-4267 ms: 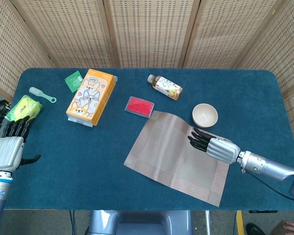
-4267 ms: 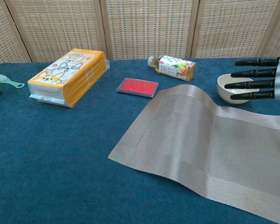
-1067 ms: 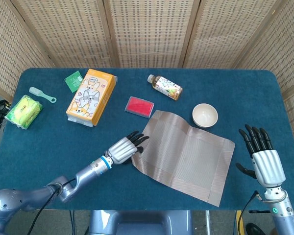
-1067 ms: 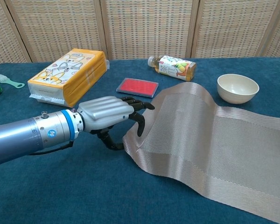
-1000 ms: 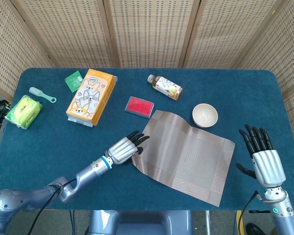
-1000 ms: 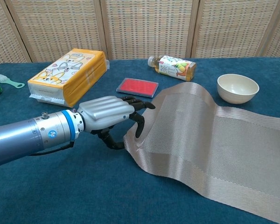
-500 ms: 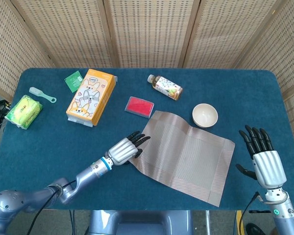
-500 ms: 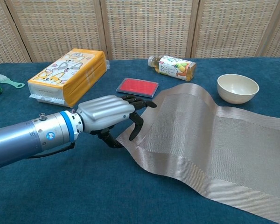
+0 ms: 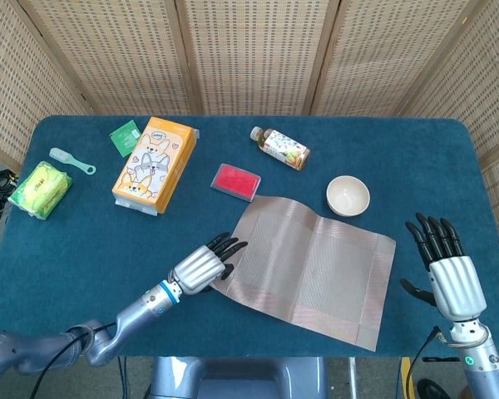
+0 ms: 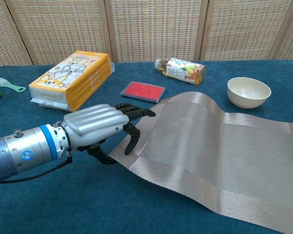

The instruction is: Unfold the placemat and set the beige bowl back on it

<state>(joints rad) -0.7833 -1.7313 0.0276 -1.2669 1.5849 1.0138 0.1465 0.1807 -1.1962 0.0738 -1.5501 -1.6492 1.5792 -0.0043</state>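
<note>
The grey-brown woven placemat (image 9: 308, 266) (image 10: 210, 151) lies spread on the blue table, with a slight wave near its far edge. My left hand (image 9: 198, 268) (image 10: 95, 127) pinches the mat's near-left corner, thumb under the edge and fingers on top. The beige bowl (image 9: 348, 196) (image 10: 248, 91) stands upright on the cloth just beyond the mat's far right corner, apart from both hands. My right hand (image 9: 445, 270) hovers to the right of the mat, fingers spread, holding nothing; the chest view does not show it.
A drink bottle (image 9: 280, 147) (image 10: 181, 69) lies on its side at the back. A red case (image 9: 236, 181) (image 10: 142, 91) sits just beyond the mat's far left corner. An orange tissue pack (image 9: 154, 164) (image 10: 71, 79), green packet (image 9: 125, 137), brush (image 9: 71, 160) and green pouch (image 9: 39, 187) occupy the left side.
My left hand has drawn the mat's left corner toward the front left, and the mat now lies flatter and wider. The right hand has risen and moved away from the bowl, which has not moved.
</note>
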